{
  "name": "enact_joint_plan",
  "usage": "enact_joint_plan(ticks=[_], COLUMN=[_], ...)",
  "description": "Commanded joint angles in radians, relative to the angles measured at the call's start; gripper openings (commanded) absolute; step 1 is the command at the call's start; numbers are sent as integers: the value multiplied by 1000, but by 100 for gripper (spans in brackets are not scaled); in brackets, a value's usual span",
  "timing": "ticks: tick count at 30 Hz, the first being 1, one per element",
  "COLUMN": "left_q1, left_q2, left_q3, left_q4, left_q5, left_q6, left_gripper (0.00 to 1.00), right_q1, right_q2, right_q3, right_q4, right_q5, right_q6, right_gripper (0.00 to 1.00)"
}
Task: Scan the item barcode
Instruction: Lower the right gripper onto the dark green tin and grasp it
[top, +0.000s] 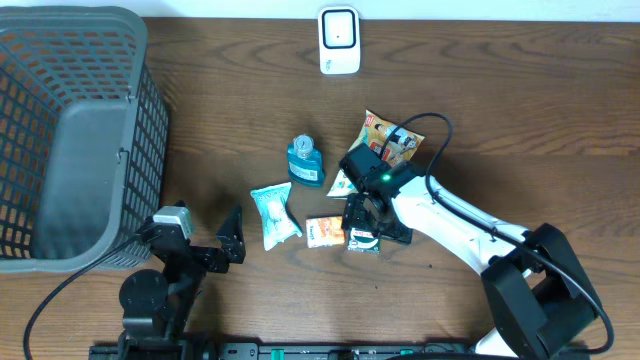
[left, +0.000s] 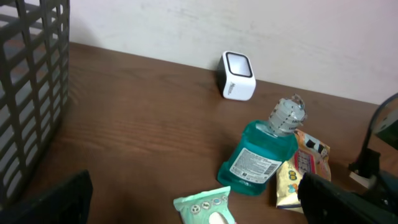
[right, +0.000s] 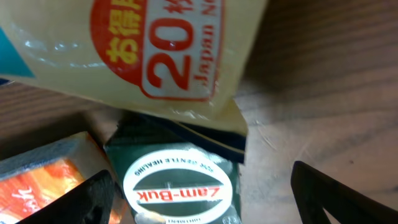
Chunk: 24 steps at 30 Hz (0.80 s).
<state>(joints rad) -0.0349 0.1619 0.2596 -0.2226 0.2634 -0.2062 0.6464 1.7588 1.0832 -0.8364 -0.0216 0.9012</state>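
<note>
**Right hand open over the Zam-Buk box, scanner far off at 12 o'clock**

Seen from overhead, the left hand (top: 228, 243) sat nearest, at about 7 o'clock on the worktop (top: 520, 120). Its jaws were spread wide and held nothing.

A little farther in, near the middle, the right hand (top: 366, 225) pointed down over the Zam-Buk box (right: 177, 186). The box lay flat on the wood with its round white label facing up. In the wrist view the dark fingers (right: 336, 193) stood apart on either side of the box, with bare wood showing between it and one of them, so the box was not gripped.

An orange packet (top: 323, 232) lay just beside the box at its 9 o'clock. A white-and-green sachet (top: 272, 215) lay beyond that, on the same side.

A pale packet (right: 155, 56) with red print overlapped the box's far edge. At 11 o'clock from the box lay a teal bottle (top: 305, 163), and at 1 o'clock a yellow snack bag (top: 395, 135).

A grey mesh basket (top: 150, 130) filled the worktop's 10 o'clock corner. The white scanner (top: 339, 40) stood at 12 o'clock by the far edge, well apart from the box.
</note>
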Motion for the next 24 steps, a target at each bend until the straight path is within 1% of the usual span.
enact_joint_plan(ticks=[1, 5, 9, 12, 13, 16, 18, 20, 24], left_q1=[-4, -4, -4, -4, -4, -4, -4, -4, -4], left_q2=[-2, -2, -2, -2, -2, -2, -2, -2, -2], left_q3=[4, 4, 4, 4, 4, 4, 4, 4, 4], left_q4=[-13, -21, -24, -24, -23, -24, -24, -24, -24], left_q5=[-3, -10, -22, -22, -22, -21, -21, -21, -21], left_q6=[-1, 2, 3, 3, 2, 2, 2, 2, 2], left_gripper=[98, 98, 98, 98, 98, 98, 98, 98, 98], right_q1=[8, 8, 8, 8, 8, 8, 8, 8, 4], right_q2=[12, 21, 60, 104, 117, 119, 119, 119, 117], right_q3=[8, 8, 8, 8, 8, 8, 8, 8, 12], right_q4=[26, 68, 69, 62, 57, 48, 46, 38, 5], right_q5=[15, 16, 16, 15, 15, 15, 15, 15, 3], right_q6=[-81, -141, -159, -159, -159, -159, -159, -159, -180], right_gripper=[89, 96, 95, 88, 79, 72, 62, 57, 56])
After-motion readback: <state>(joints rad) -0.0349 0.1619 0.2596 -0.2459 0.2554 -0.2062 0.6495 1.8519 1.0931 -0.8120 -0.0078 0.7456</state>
